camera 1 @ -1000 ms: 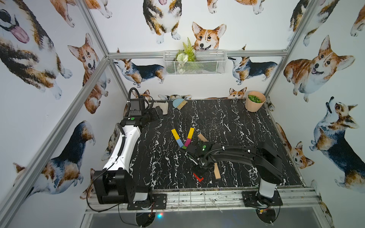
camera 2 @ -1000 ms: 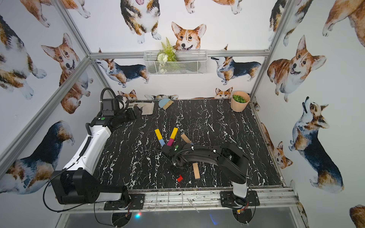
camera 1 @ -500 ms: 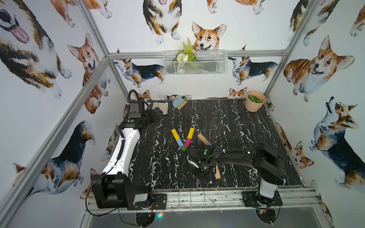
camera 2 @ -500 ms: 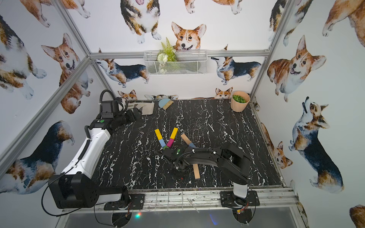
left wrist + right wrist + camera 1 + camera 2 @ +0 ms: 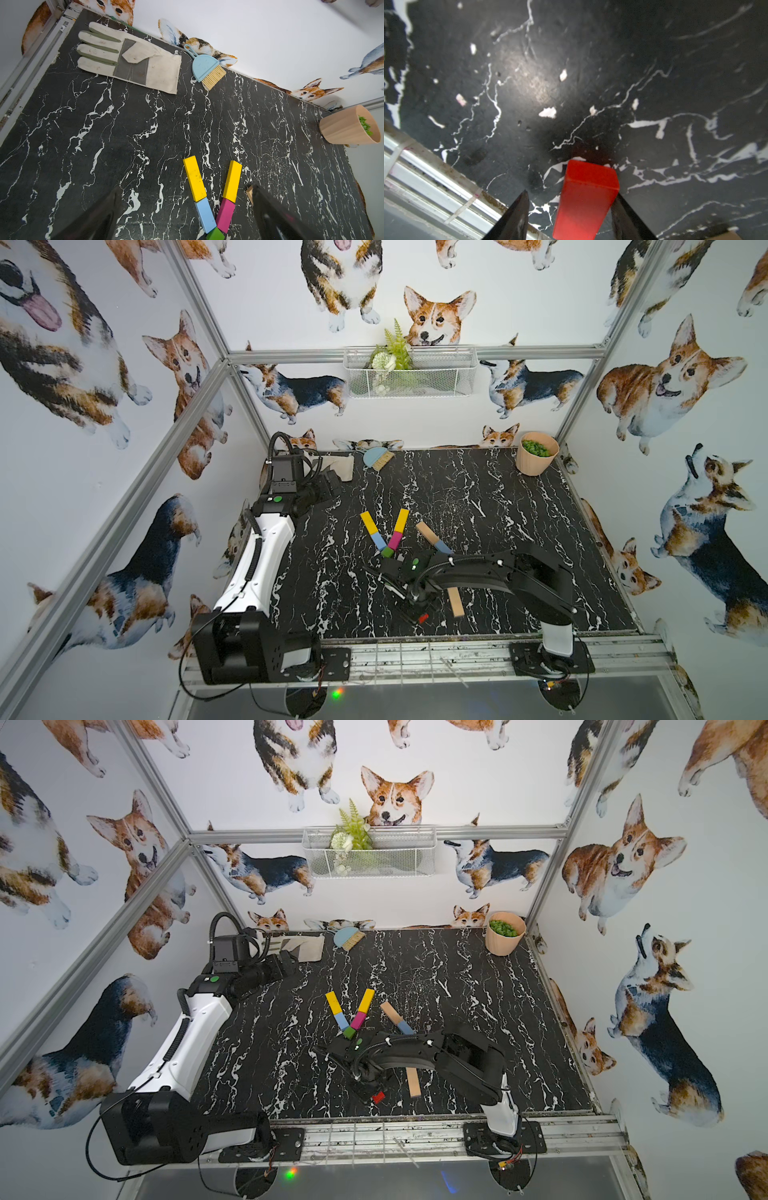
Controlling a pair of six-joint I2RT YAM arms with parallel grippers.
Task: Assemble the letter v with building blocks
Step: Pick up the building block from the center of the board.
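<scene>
Near the front edge of the table (image 5: 498,510), the red block (image 5: 586,197) sits between the parted jaws of my right gripper (image 5: 571,193), one jaw touching, one just clear. I judge it light, stiff painted wood, best pinched across its long sides. Parked apart, my left gripper (image 5: 185,188) gapes empty. Mid-table lie the building blocks (image 5: 395,539) forming the V. On the back wall the basket (image 5: 436,381) holds a fern (image 5: 395,350); the pot (image 5: 534,466) holds green bits
</scene>
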